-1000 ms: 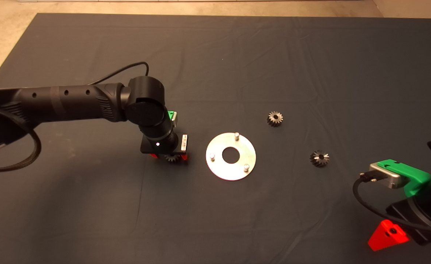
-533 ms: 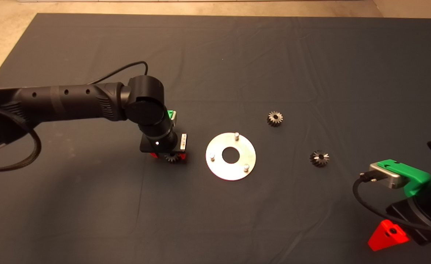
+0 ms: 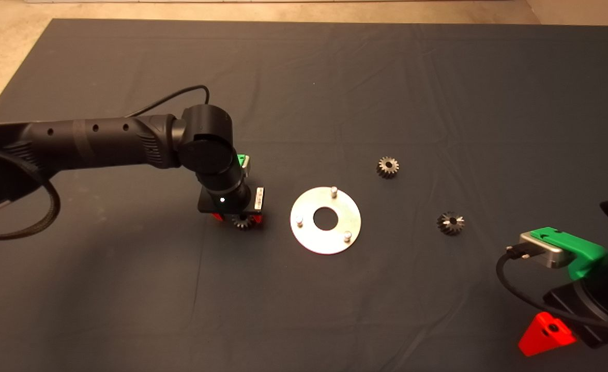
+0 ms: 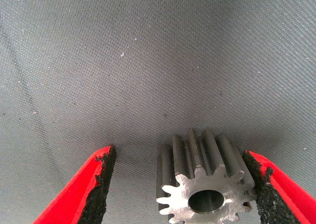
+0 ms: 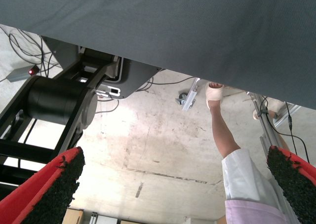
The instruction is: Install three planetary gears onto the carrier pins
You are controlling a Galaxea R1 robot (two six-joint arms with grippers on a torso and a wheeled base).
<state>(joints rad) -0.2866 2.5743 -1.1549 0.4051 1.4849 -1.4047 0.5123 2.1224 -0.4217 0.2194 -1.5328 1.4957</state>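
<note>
One planetary gear (image 3: 242, 222) stands on the mat left of the round carrier disc (image 3: 312, 237), and my left gripper (image 3: 239, 221) hangs straight over it. In the left wrist view the gear (image 4: 205, 184) sits between the open fingers of this gripper (image 4: 178, 152). One pad (image 4: 259, 184) touches its teeth. The other pad (image 4: 101, 184) stands apart from it. Three bare carrier pins (image 3: 334, 190) (image 3: 299, 221) (image 3: 348, 236) rise from the disc. Two more gears (image 3: 388, 167) (image 3: 451, 223) lie to the disc's right. My right gripper (image 3: 546, 332) waits at the lower right, open.
The right wrist view looks past the mat's edge to the floor, with my right gripper (image 5: 175, 157) open before a black machine base (image 5: 59, 100), cables and a person's leg (image 5: 232, 155). Bare mat (image 3: 304, 77) surrounds the parts.
The left arm has barely shifted over the gear. The right gripper has stayed in place at the lower right. Gears and disc have not moved.
</note>
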